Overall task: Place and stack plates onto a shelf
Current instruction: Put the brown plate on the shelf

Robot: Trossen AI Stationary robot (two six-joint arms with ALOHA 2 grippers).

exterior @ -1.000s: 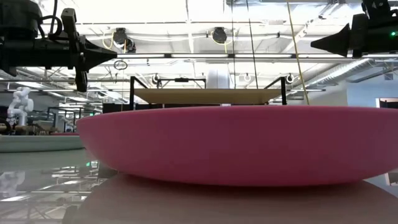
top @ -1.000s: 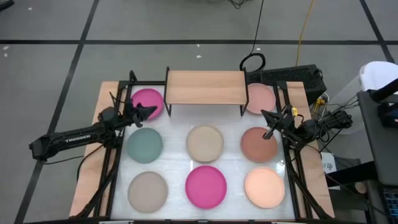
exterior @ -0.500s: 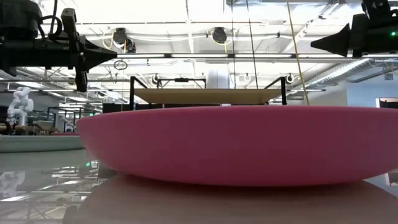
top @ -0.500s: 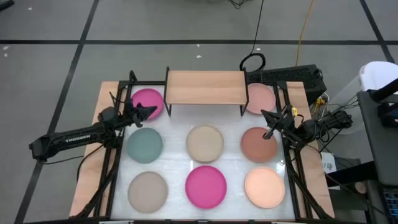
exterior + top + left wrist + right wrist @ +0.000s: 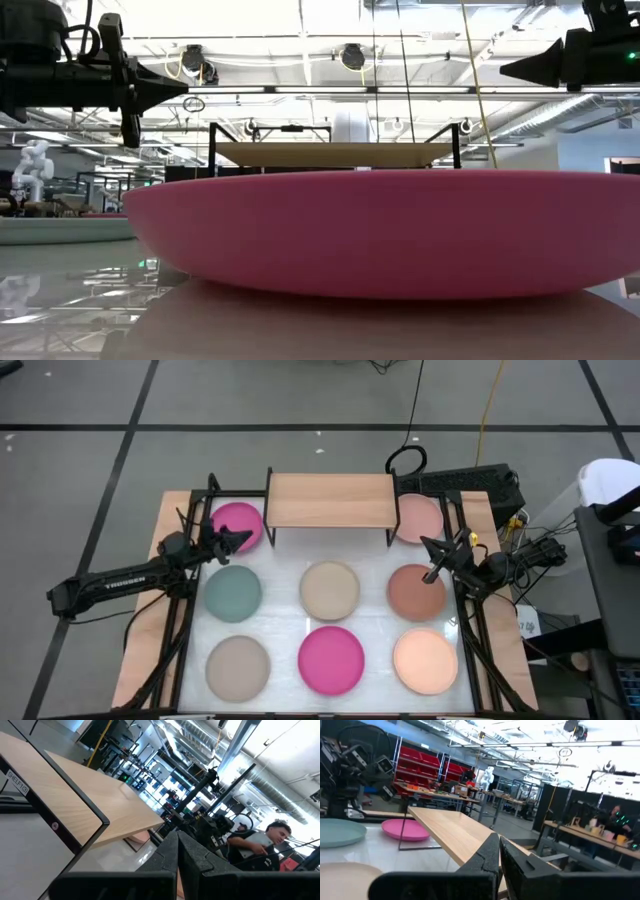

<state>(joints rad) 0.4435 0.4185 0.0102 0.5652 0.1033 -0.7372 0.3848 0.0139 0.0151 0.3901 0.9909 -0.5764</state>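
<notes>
Several round plates lie flat on the white table top, none stacked: magenta (image 5: 238, 523) and pale pink (image 5: 417, 518) flank the shelf (image 5: 330, 500), teal (image 5: 233, 590), beige (image 5: 330, 589) and brown (image 5: 416, 590) sit in the middle row, and taupe (image 5: 238, 664), a second magenta (image 5: 332, 658) and peach (image 5: 426, 660) lie nearest. The wooden shelf top stands bare on its black legs at the far edge. My left gripper (image 5: 245, 537) hovers shut over the near rim of the far magenta plate. My right gripper (image 5: 425, 543) hovers shut between the pale pink and brown plates. Both fingertip pairs are closed (image 5: 178, 836) (image 5: 499, 838).
Black frame rails (image 5: 178, 610) run along the table's left and right sides under the arms. A cable loop (image 5: 406, 459) and dark equipment (image 5: 480, 485) lie behind the shelf. A person (image 5: 265, 840) sits in the room beyond the table. White gaps separate the plates.
</notes>
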